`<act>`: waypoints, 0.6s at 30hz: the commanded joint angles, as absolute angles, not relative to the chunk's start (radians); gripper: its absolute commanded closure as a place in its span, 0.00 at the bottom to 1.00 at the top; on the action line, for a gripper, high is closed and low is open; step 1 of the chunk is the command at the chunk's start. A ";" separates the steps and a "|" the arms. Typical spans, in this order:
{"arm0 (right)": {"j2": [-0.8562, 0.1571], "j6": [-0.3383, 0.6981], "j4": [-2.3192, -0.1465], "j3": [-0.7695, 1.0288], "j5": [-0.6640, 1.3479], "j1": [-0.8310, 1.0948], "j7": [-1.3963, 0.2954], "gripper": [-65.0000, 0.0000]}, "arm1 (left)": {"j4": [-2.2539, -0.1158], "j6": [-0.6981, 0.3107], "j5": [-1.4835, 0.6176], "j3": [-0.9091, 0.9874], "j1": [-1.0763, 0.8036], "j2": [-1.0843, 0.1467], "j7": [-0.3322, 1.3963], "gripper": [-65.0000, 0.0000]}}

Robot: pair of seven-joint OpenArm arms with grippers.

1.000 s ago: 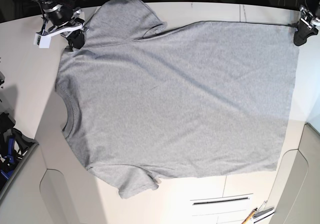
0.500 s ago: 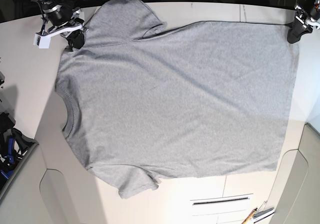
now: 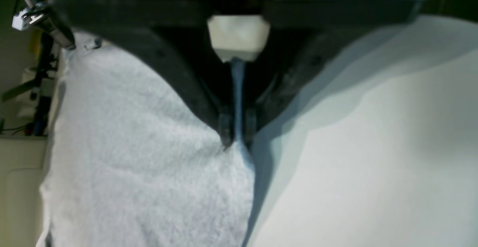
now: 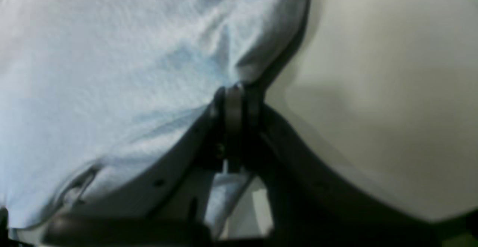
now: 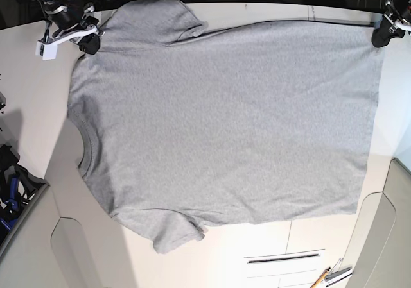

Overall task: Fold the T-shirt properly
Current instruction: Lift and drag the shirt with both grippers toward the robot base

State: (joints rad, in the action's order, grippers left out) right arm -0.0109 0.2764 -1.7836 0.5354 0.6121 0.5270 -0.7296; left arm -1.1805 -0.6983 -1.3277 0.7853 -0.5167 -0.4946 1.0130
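Note:
The light grey T-shirt point(image 5: 225, 121) lies spread flat on the white table point(image 5: 32, 102), plain side up, with its collar at the left and its hem at the right. My right gripper point(image 5: 90, 45) is shut on the far shoulder edge, just below the far sleeve. In the right wrist view its fingers point(image 4: 234, 90) pinch a bunched fold of the T-shirt point(image 4: 93, 71). My left gripper point(image 5: 380, 39) is at the far hem corner. In the left wrist view it point(image 3: 237, 140) is shut on a thin strip of the T-shirt point(image 3: 130, 183).
A drawer front with a handle slot point(image 5: 282, 258) and a pencil point(image 5: 321, 277) sit at the near edge. Dark blue and black gear point(image 5: 11, 188) stands off the table's left side. The table's far edge point(image 5: 270, 6) runs just behind both grippers.
My left gripper has shut on the hem corner. Both grippers shifted toward the far edge, and the shirt's far side is now pulled straight.

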 commanded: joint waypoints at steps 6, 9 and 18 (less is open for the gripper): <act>-0.019 0.277 -1.925 0.558 0.621 0.618 -0.727 1.00 | -1.291 -0.698 -1.344 0.813 -0.589 -0.516 1.007 1.00; -0.019 0.277 -1.996 0.558 0.621 0.666 -0.744 1.00 | -1.346 -0.698 -1.350 0.836 -0.608 -0.516 1.008 1.00; -0.019 0.278 -2.111 0.554 0.620 0.660 -0.737 1.00 | -1.431 -0.698 -1.349 0.865 -0.559 -0.516 1.006 1.00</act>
